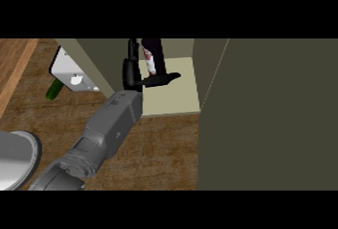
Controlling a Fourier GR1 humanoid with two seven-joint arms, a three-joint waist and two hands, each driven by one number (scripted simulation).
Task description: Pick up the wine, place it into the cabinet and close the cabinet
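The wine bottle [152, 60], dark with a white and red label, stands inside the open cabinet on its pale shelf floor [179, 96]. My left hand [135, 76] reaches into the cabinet from the lower left. Its fingers [131, 58] stretch straight up along the bottle's left side, and its thumb [162, 79] sticks out to the right in front of the bottle's base. The hand looks open, not curled round the bottle. The cabinet door [277, 116] stands swung open at the right and fills that side of the view. My right hand does not show.
A white object [71, 74] and a green vegetable [54, 91] lie left of the cabinet's side wall [99, 62]. A grey round object [14, 156] sits at the left edge. Brown wooden counter [165, 152] lies in front of the cabinet.
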